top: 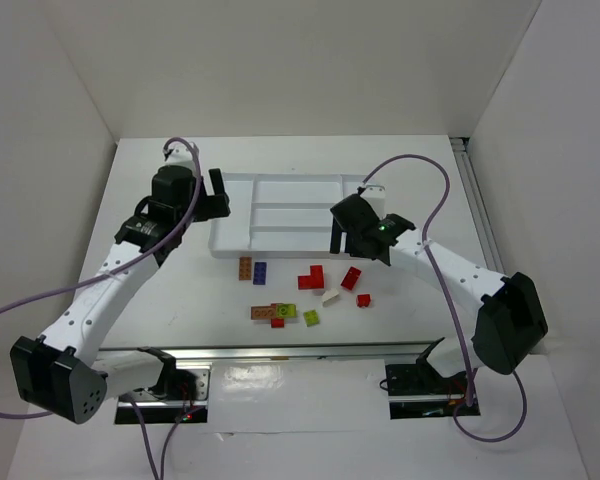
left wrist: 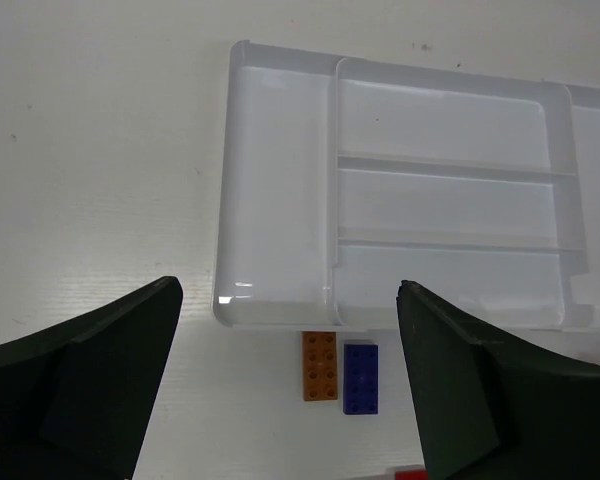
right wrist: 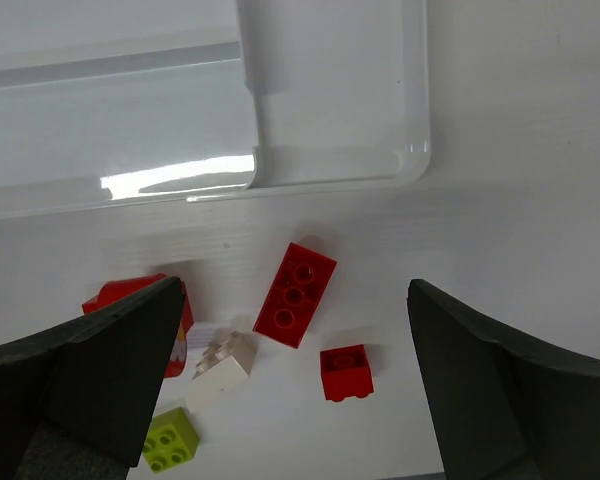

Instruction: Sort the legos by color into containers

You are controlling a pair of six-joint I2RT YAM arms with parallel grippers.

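Observation:
The white tray (top: 230,243) lies at the back middle of the table, and its compartments look empty. The legos lie loose in front of it: an orange-brown brick (top: 245,267), a blue brick (top: 260,272), a red L-shaped piece (top: 311,278), a red brick (top: 351,278), a cream piece (top: 331,296), a small red one (top: 364,300), and lime ones (top: 311,318). My left gripper (top: 220,198) is open and empty above the tray's left end (left wrist: 275,200). My right gripper (top: 348,243) is open and empty above the red brick (right wrist: 296,293).
An orange-brown plate (top: 263,313), a lime piece (top: 283,311) and a small red piece (top: 277,322) cluster near the front. White walls enclose the table on the left, back and right. A metal rail (top: 300,352) runs along the near edge.

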